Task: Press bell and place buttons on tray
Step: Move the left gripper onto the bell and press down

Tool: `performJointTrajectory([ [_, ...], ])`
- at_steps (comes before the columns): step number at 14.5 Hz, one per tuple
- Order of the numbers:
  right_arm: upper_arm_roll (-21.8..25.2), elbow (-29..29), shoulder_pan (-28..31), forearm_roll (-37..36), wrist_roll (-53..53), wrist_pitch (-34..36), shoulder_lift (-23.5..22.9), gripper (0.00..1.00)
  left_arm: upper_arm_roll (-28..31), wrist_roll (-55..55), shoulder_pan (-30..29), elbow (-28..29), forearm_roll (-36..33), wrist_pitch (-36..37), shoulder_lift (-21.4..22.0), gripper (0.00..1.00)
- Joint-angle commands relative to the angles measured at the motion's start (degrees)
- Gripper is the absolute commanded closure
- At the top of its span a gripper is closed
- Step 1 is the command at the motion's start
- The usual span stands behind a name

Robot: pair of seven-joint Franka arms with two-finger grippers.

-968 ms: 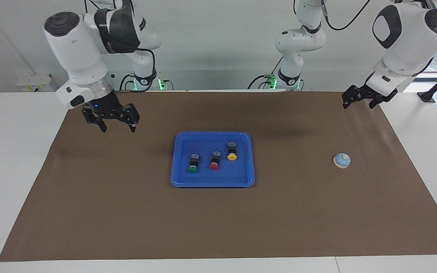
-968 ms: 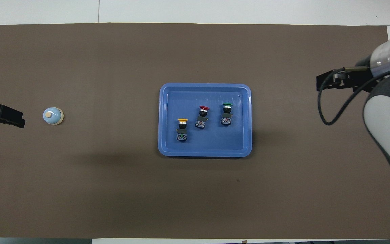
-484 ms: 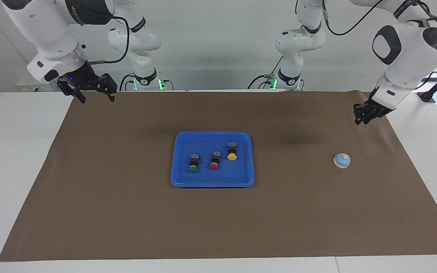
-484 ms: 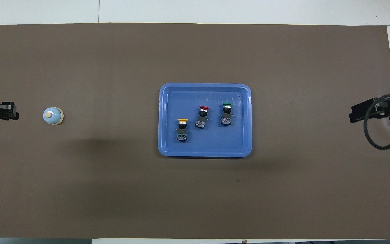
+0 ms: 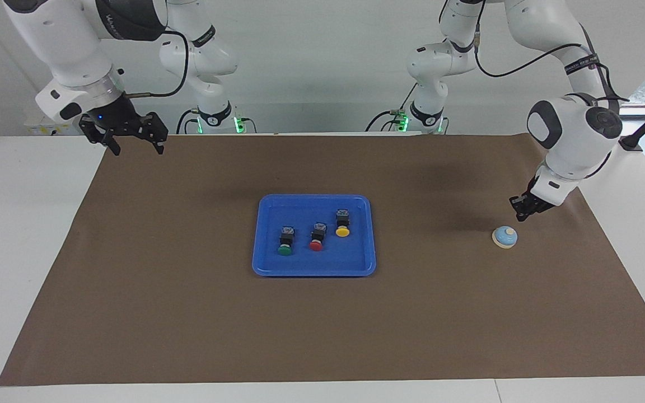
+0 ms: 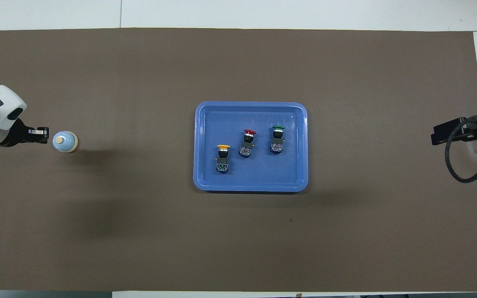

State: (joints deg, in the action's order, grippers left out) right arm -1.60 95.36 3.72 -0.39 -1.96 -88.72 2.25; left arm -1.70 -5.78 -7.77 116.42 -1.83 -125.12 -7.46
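- Your left gripper (image 5: 520, 215) hangs just beside the bell (image 5: 505, 237), jaws pressed together; it looks clear of the dome.
- Centre over the bell's cream knob, then press straight down.
- The right gripper (image 5: 138, 143) waits, jaws spread.
- The buttons (image 5: 316, 237) lie in the tray (image 5: 356, 266).

No legible text; arm band lettering too small to read

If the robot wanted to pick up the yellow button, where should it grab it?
Probably by the black body of the yellow-capped push-button, coming from above. It lies on its side in the bright blue plastic tray, so the boxy body offers flat sides; the round cap would likely slip.
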Motion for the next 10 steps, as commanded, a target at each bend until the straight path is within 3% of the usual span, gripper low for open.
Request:
performJointTrajectory([
  [1, -0.68, 1.23, 1.20, -1.19, -1.47, -1.10, 0.56, 0.00, -0.33, 0.25, -0.41, 1.09, -0.54, -3.98, -1.67, 1.00],
  [7, -0.68, 0.70, 1.20, -2.25, -1.65, -0.58, 0.39, 0.00, -0.33, 0.42, 0.38, 1.26, -0.54, -8.92, -6.77, 1.00],
  [9, -0.68, 1.05, 1.29, -2.25, -1.65, -1.01, 0.39, 0.00, -0.33, 0.25, 0.21, 0.22, -0.54, -7.43, -6.95, 0.82],
  [10, -0.68, 1.05, 1.29, -2.25, -1.65, -1.10, 0.39, 0.00, -0.24, 0.25, 0.47, -1.01, -0.54, -4.99, -6.69, 0.53],
])
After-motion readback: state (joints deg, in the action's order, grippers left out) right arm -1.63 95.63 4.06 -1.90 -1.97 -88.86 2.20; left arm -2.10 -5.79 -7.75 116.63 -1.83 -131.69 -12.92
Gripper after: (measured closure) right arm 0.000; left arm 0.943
